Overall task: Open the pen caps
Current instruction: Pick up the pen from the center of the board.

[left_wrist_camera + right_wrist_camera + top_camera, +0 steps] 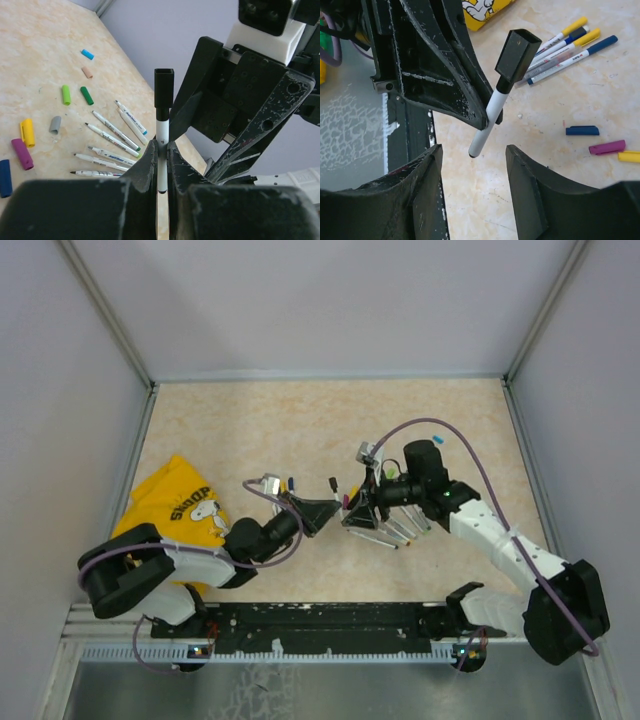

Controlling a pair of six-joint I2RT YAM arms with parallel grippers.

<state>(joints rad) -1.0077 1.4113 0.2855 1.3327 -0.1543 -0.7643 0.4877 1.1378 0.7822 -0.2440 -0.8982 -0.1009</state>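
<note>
My left gripper (161, 150) is shut on a pen's white barrel (162, 135) and holds it upright above the table. The pen's black cap (164, 87) is on its top end. In the right wrist view the same pen (490, 122) with its black cap (517, 47) hangs tilted just ahead of my right gripper (472, 165), which is open and not touching it. The two grippers meet over the table's middle (340, 510). Several uncapped pens (112, 145) lie fanned on the table. Loose caps lie near them, among them green (66, 94), yellow (27, 132) and purple (22, 153).
Several capped pens (570, 47) lie in a bunch beyond the left gripper. A yellow cloth (180, 502) lies at the table's left. A black rail (320, 620) runs along the near edge. Walls enclose the table on three sides.
</note>
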